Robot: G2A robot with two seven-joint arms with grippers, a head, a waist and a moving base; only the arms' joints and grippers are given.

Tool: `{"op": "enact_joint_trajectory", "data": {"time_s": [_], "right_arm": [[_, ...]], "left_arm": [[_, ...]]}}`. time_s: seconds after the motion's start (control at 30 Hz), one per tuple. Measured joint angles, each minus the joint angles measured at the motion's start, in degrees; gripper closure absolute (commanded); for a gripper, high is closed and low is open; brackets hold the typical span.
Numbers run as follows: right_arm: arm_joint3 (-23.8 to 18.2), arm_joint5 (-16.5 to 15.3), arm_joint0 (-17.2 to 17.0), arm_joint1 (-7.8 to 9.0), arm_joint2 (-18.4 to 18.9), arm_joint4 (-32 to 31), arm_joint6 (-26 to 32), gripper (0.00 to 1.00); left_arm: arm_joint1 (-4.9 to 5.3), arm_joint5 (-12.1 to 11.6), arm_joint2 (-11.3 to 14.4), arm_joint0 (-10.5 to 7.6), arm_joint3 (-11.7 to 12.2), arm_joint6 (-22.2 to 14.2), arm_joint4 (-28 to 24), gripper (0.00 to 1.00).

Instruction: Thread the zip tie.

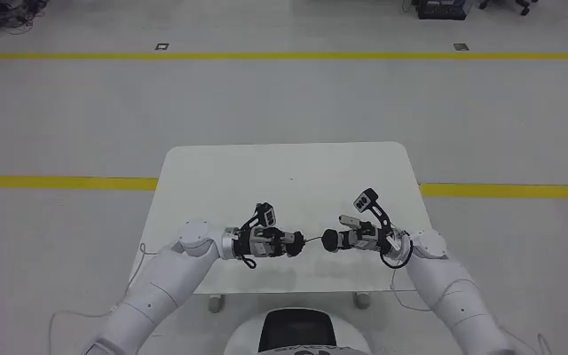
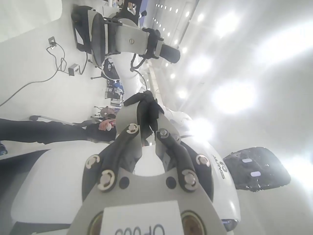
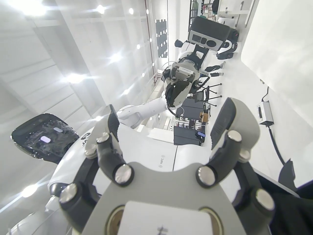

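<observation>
Left hand (image 2: 144,110) clamped on the black zip tie (image 2: 143,98), held over the surface (image 1: 284,177); right hand (image 3: 170,113) spread wide, empty, facing it. Risk: free tail could flex, so right hand's pinch misses.

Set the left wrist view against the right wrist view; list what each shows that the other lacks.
Left wrist view: the fingers of the left gripper shut on the black zip tie, close up. Right wrist view: the fingers of the right gripper spread wide, nothing between them. Both: the two grippers facing each other.
</observation>
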Motion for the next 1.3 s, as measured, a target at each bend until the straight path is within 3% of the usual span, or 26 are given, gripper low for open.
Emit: {"op": "enact_joint_trajectory", "data": {"time_s": [0.23, 0.27, 0.3, 0.37, 0.77, 0.93, 1.3], "right_arm": [[-2.2, 0.4, -1.1, -0.04, -0.1, 1.1, -1.1, 0.02], [-2.3, 0.4, -1.2, -0.01, 0.0, 1.4, -0.7, 0.31], [-2.3, 0.6, -1.2, 0.02, 0.0, 1.7, -0.2, 0.44], [-2.0, 1.1, -1.1, 0.07, -0.2, 1.8, 0.0, 0.53], [0.0, 1.8, 0.7, -0.26, -2.4, 2.5, -0.1, 0.65], [0.6, 1.6, 1.2, -0.48, -2.9, 3.2, -0.4, 0.77], [1.1, 1.7, 1.6, -0.56, -3.3, 3.3, -0.5, 0.79]], "left_arm": [[0.01, 0.4, 0.3, 0.28, -0.6, 1.5, 0.0, 1.00], [0.02, 0.4, 0.3, 0.30, -0.5, 1.4, -0.3, 1.00], [0.04, 0.4, 0.2, 0.26, -0.4, 1.1, -0.6, 1.00], [0.08, 0.2, 0.1, 0.16, 0.0, 0.8, -1.3, 1.00], [0.40, -1.4, -0.4, 0.21, 0.8, -1.1, -3.2, 1.00], [0.66, -1.6, -0.7, 0.58, 0.4, -1.4, -3.2, 1.00], [0.90, -1.5, -0.5, 0.89, 0.3, -1.1, -3.4, 1.00]]}}
